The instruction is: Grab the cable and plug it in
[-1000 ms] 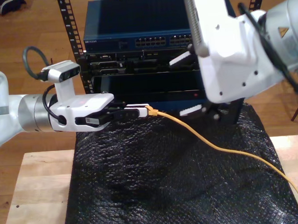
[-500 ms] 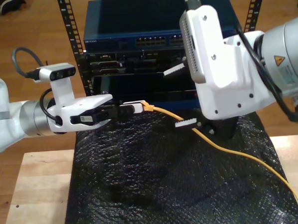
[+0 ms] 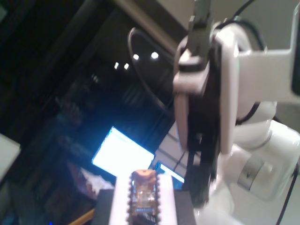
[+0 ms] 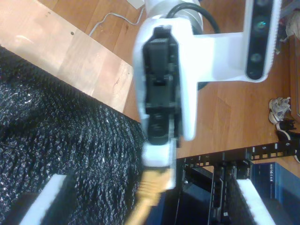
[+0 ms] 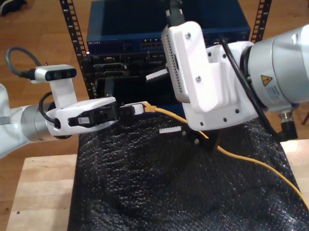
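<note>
Cable pinched at its plug, in front of the rack.

My first gripper [image 5: 138, 108] clamps the thin yellow cable [image 5: 239, 157] by its clear plug; the cord trails over the crinkled black mat [image 5: 164, 198]. My second gripper [image 5: 161, 102] hangs wide open, ridged white pads [image 5: 157, 74] apart, before the blue switch [image 5: 124, 31].

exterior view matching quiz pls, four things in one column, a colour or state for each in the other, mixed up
Things:
1. cable
2. my first gripper
3. my second gripper
4. mat

Colour or state:
A. open
B. black
C. yellow-orange
D. shut on the cable

Pairs: 1-C, 2-D, 3-A, 4-B
</note>
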